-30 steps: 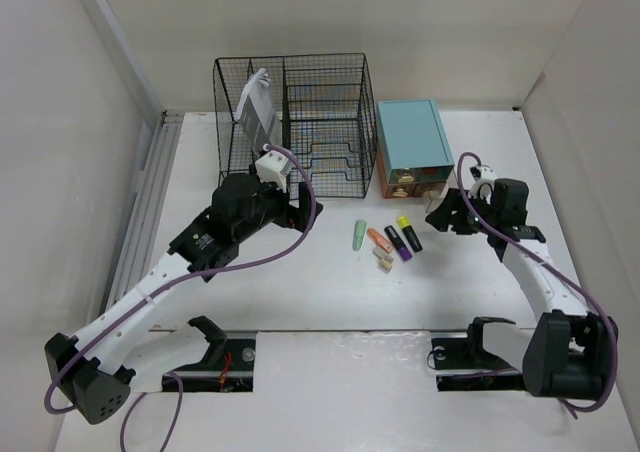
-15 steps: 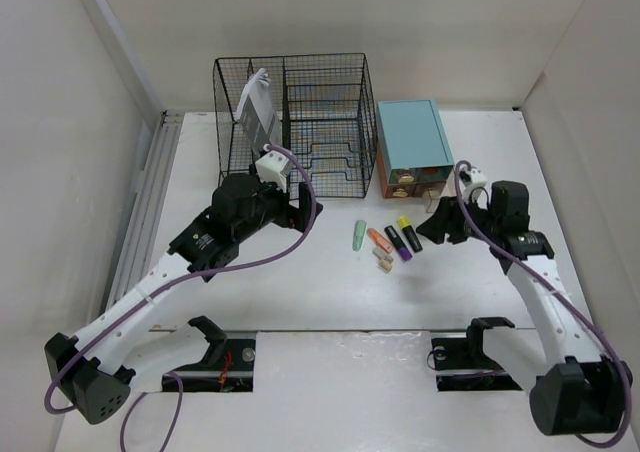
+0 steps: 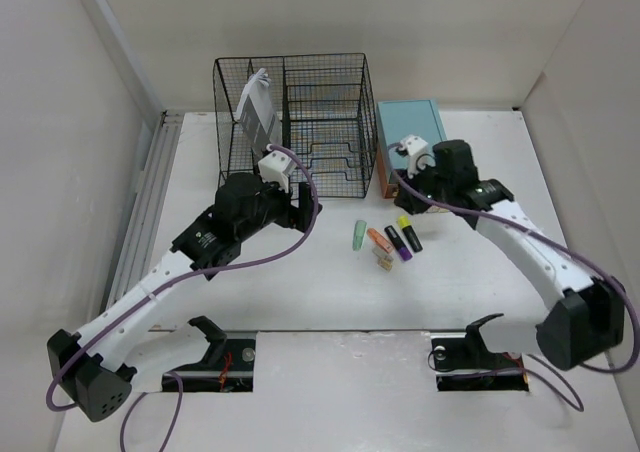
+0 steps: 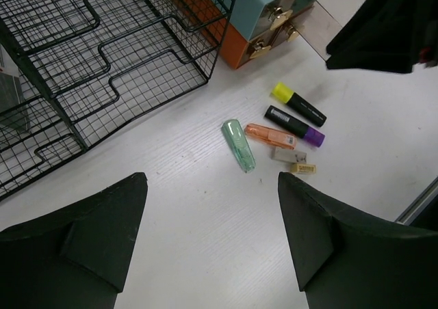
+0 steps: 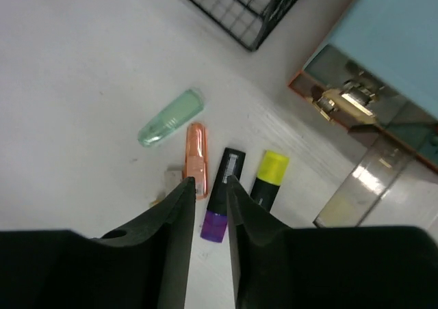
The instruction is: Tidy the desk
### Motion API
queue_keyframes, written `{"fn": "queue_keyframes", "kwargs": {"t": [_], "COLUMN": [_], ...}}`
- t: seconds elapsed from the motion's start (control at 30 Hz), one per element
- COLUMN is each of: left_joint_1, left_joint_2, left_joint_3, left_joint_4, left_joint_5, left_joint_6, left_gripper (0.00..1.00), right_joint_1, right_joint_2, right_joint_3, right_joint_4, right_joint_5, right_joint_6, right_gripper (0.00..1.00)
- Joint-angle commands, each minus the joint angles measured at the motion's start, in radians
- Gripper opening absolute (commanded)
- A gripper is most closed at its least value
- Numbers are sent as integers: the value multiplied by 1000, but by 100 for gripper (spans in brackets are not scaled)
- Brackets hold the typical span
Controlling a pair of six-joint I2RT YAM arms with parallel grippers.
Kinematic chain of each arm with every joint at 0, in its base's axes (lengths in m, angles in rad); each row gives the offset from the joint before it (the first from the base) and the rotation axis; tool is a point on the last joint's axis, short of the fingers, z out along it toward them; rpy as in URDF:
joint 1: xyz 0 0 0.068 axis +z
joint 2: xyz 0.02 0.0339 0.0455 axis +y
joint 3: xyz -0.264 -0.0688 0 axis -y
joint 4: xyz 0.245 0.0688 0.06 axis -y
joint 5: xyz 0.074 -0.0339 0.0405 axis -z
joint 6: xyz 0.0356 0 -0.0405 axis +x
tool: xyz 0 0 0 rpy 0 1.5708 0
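White desk [image 3: 300, 292] lies beneath right gripper [image 5: 207, 193].

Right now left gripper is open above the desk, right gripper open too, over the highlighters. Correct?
Not quite. The right gripper is nearly shut, its fingers a narrow slit apart, holding nothing, per the right wrist view. The left gripper is open above the desk, and the highlighters do lie below the right one.

Overhead view – wrists (close) share highlighters [image 3: 397, 239].

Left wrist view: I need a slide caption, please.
Open left gripper hovers near highlighters beside the wire organizer.
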Motion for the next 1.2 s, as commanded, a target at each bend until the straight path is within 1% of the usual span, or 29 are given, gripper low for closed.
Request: {"fn": "queue_keyframes", "kwargs": {"t": [0.0, 0.07, 0.13, 0.2, 0.3, 0.47, 0.6, 0.73, 1.0, 1.17], "left_joint_1": [-1, -1, -1, -1, -1, -1, -1, -1, -1, -1], "left_joint_2": [-16, -25, -25, -25, -34, -35, -56, -56, -65, -65], "left_joint_3": [3, 3, 3, 3, 3, 3, 3, 3, 3, 3], "left_joint_4": [37, 37, 37, 37, 37, 37, 37, 37, 37, 37], "left_joint_5": [-6, -17, -26, -26, -26, -26, -26, -26, -17, -8], "left_joint_6": [5, 5, 5, 5, 14, 14, 14, 14, 14, 14], "left_gripper": [74, 74, 74, 76, 77, 78, 81, 81, 81, 82], "right_joint_1": [103, 146, 184, 184, 184, 184, 184, 184, 134, 124], "right_joint_2": [83, 135, 167, 184, 216, 284, 351, 418, 472, 514], "right_joint_3": [14, 1, -12, -12, -12, -21, 0, 22, 40, 50], "right_joint_4": [-62, -48, -22, -22, -31, -22, -22, -40, -40, -51], "right_joint_5": [225, 311, 389, 429, 481, 560, 583, 592, 592, 583], "right_joint_6": [-105, -114, -114, -114, -114, -105, -85, -85, -67, -67], "right_gripper": [32, 34, 39, 39, 45, 46, 46, 47, 47, 47]}}
